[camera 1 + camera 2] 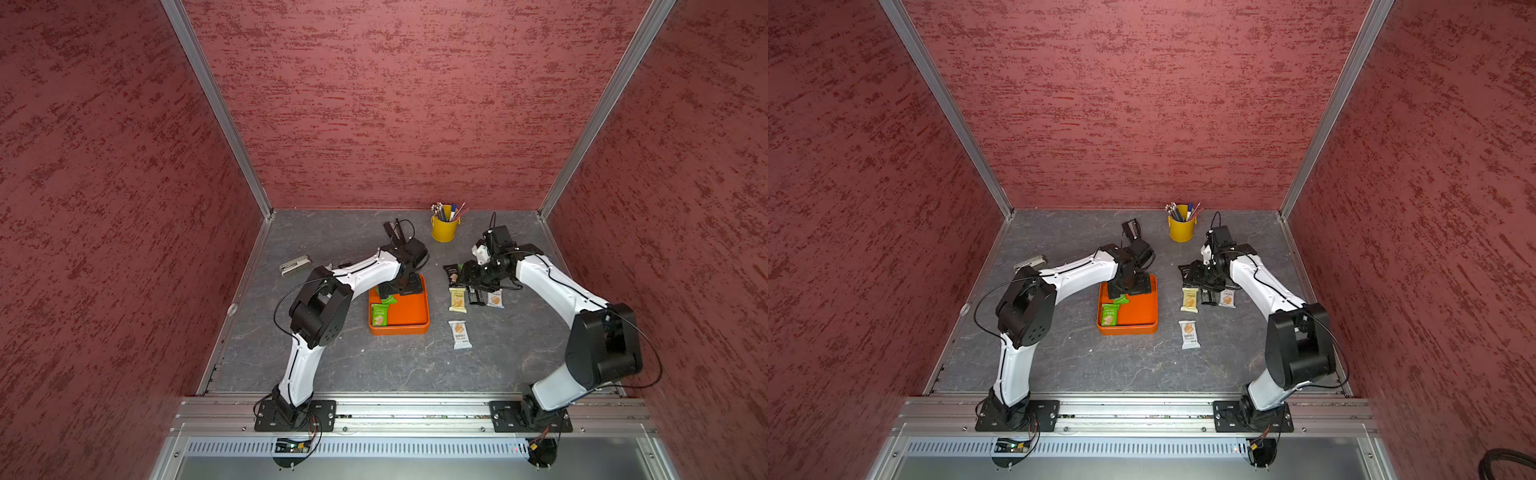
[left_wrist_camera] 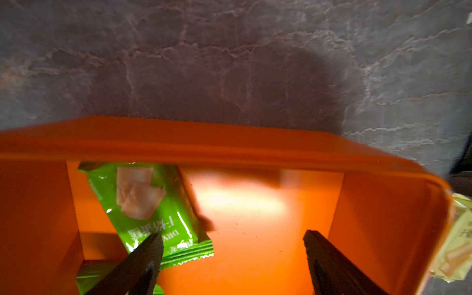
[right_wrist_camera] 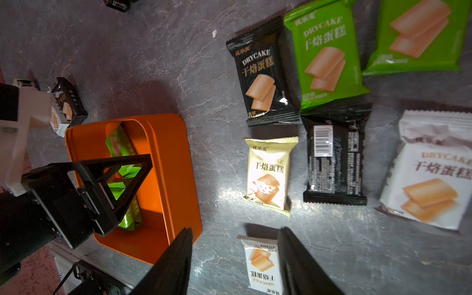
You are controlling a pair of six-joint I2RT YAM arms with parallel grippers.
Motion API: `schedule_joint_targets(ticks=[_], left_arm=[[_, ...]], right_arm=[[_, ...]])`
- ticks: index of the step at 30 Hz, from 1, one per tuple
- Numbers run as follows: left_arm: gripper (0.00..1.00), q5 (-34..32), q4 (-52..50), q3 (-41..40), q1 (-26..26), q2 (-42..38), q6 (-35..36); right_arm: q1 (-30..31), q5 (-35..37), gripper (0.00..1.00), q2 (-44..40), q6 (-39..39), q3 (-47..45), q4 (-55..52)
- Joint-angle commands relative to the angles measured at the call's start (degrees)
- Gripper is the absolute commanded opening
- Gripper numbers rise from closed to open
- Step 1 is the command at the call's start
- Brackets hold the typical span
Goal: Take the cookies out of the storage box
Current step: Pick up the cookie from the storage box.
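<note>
In a top view we've got the storage box [image 1: 409,320] mid-tabletop [image 1: 332,365], left pincer [image 1: 399,289] dipped into its far end, green cookies [image 1: 380,314] inside and other packets [image 1: 457,300] just beside it. The left wrist view fills in what's hidden there: jaws apart, one finger [image 2: 143,258] over a green packet, nothing clamped. In the right wrist view the right pincer [image 3: 235,229] is apart too, above a white packet [image 3: 259,263].

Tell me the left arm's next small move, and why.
Probably shift the left arm's fingers sideways over the green packet before closing: they stand open in the storage box but straddle bare floor, with one tip over the packet's end.
</note>
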Motion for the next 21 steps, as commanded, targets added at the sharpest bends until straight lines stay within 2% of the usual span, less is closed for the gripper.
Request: schedule_joint_targets(ticks=[1, 5, 9, 11, 21], left_arm=[[0.91, -1.9, -2.3, 1.2, -0.1, -0.3, -0.4], [0.88, -3.3, -3.5, -0.2, 0.4, -1.6, -1.2], [0.73, -3.1, -3.1, -2.4, 1.2, -1.9, -3.0], [0.7, -3.6, -2.9, -3.2, 1.3, -2.0, -3.9], [0.7, -5.2, -1.3, -6.5, 2.5, -2.7, -7.7]], right_arm=[[-0.4, -0.3, 0.58, -1.4, -0.8, -0.9, -0.1], [-0.5, -0.6, 0.58, -1.1, -0.7, -1.1, 0.2], [-0.4, -0.8, 0.58, -1.1, -0.7, -1.2, 0.5], [-0.6, -0.7, 0.58, -1.2, -0.7, -1.4, 0.5], [-0.7, -0.3, 0.58, -1.1, -1.1, -1.5, 0.2]])
